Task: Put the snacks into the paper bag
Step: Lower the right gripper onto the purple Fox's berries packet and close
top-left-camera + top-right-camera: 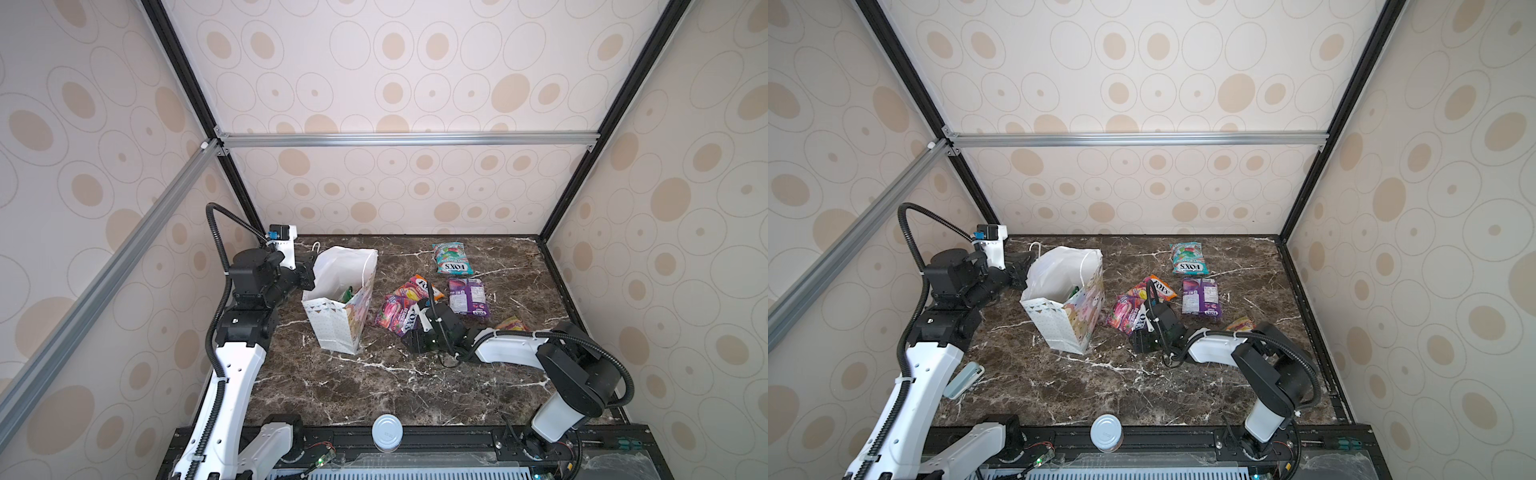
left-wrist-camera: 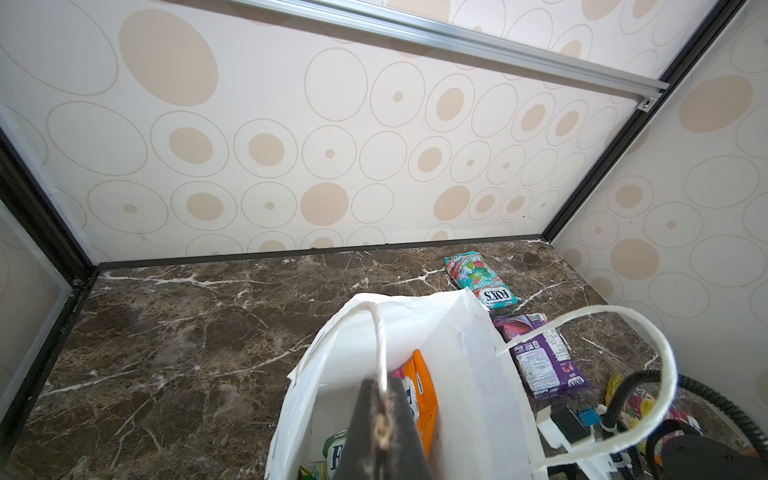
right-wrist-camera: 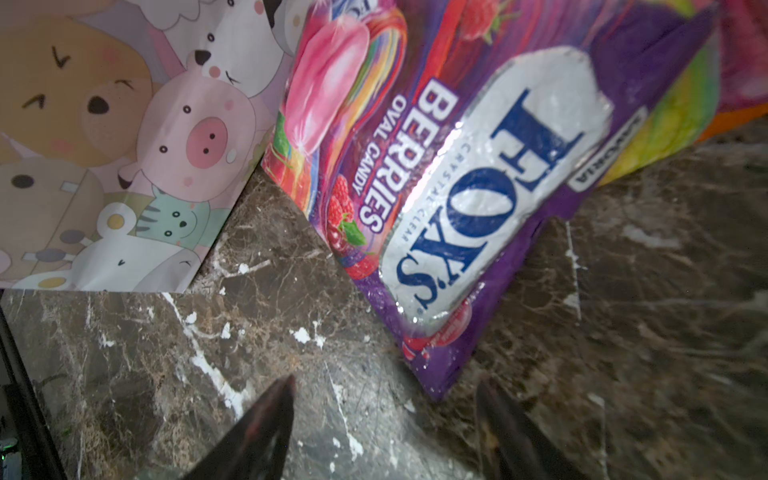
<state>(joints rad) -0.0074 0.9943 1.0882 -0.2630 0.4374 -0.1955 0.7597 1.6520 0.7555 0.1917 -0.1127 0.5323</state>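
The white paper bag stands left of centre. My left gripper is shut on its cord handle at the far rim. Inside the bag lie an orange packet and a green one. On the table lie a teal packet, a purple one, an orange one, a magenta berries packet and a yellowish one. My right gripper is open and low over the marble. Its tips are just short of the berries packet's near corner.
A white round cap sits at the table's front edge. A pale grey-green flat object lies beside the left arm. Patterned walls and a black frame close in the back and both sides. The bag's animal-print side faces my right gripper.
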